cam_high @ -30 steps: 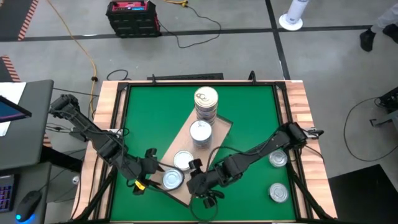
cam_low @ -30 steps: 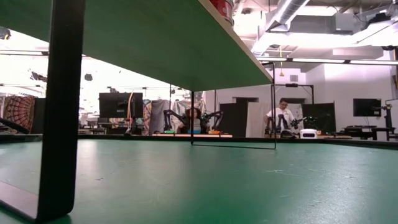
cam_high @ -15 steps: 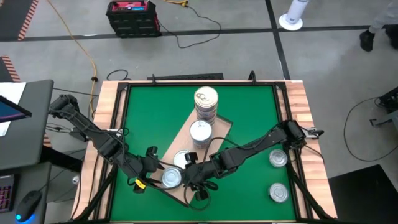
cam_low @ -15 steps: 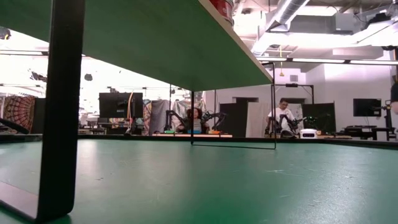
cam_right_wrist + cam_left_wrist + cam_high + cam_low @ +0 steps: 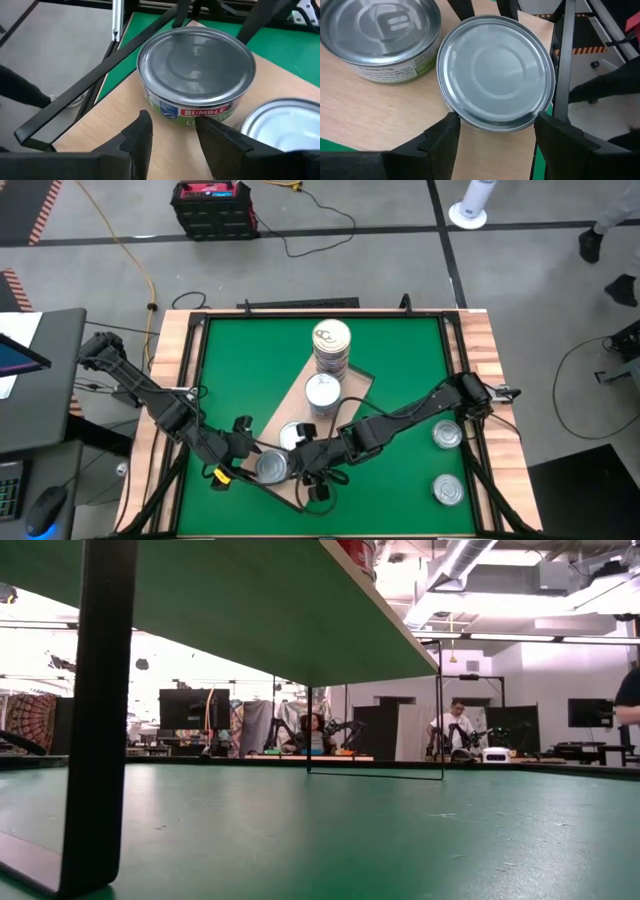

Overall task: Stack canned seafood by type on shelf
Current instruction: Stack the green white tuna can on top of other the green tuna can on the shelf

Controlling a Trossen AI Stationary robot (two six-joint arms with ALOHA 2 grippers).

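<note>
The tan shelf (image 5: 350, 385) lies slantwise mid-table. On its far end stands a stack of tins (image 5: 332, 345), with one tin (image 5: 322, 392) just nearer. A labelled silver tin (image 5: 195, 75) is tipped toward my left gripper at the shelf's near part. My right gripper (image 5: 172, 125) stands open just short of that tin's side wall, with nothing between its fingers. At the shelf's near left corner my left gripper (image 5: 495, 122) is part open at the same tin (image 5: 495, 80). The low view shows neither gripper. My left gripper has its two fingers apart at the silver tin's near edge, not pinching it. The fingers come from the table's left, slanting down. The tin is tilted, its flat face toward the wrist camera. Whether its lower edge rests on the shelf I cannot tell.
Two more tins (image 5: 447, 435) (image 5: 449, 490) sit on the green table (image 5: 400, 350) at the near right. Black frame bars (image 5: 125, 50) run beside the shelf's edge. Wooden rails (image 5: 180, 360) border the table.
My right gripper has gone toward the table's left edge and a little toward the far edge, over the shelf's near end, rolling somewhat. It now stands close before the labelled tin.
</note>
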